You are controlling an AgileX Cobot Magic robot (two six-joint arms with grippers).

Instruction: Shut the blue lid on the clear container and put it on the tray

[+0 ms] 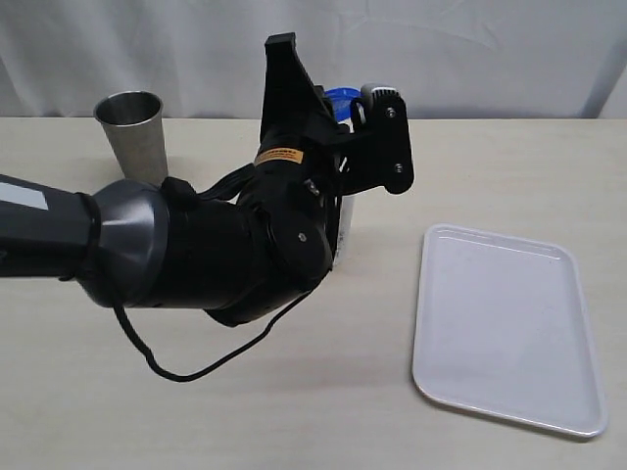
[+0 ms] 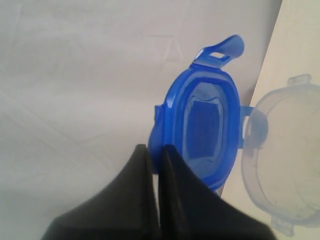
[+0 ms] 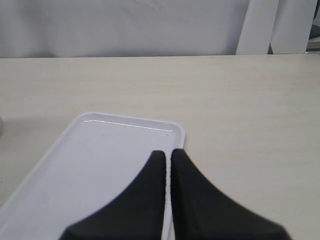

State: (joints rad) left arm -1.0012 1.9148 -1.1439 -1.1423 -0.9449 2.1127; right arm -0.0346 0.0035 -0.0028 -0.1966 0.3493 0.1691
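Left wrist view first. My left gripper (image 2: pixel 154 150) has its fingers pinched together on the edge of the blue lid (image 2: pixel 207 127). The lid hangs off the fingertips up in the air, with one snap flap sticking out at the end away from the fingers. The open mouth of the clear container (image 2: pixel 282 155) shows just beside the lid, overlapping its edge a little but not squarely under it.

So I reckon the step in hand is lining the two up. To do it well I'd match the lid's oval to the mouth and get it level. I'd keep the flaps splayed out so none folds under, then come straight down. That container is tall and narrow, so any sideways shove could tip it.

Exterior view: my left arm (image 1: pixel 196 245) comes in from the left edge and bends upward at mid-frame, wrist cocked high. The lid peeks out blue at top centre, and the arm hides most of the container. A steel cup (image 1: pixel 132 132) stands upper left on the counter (image 1: pixel 294 411). The tray (image 1: pixel 505 328) lies lower right, well apart from the arm, with nothing on it.

Right wrist view: my right gripper (image 3: pixel 167 160) is shut with nothing in it, hovering over one end of the tray.
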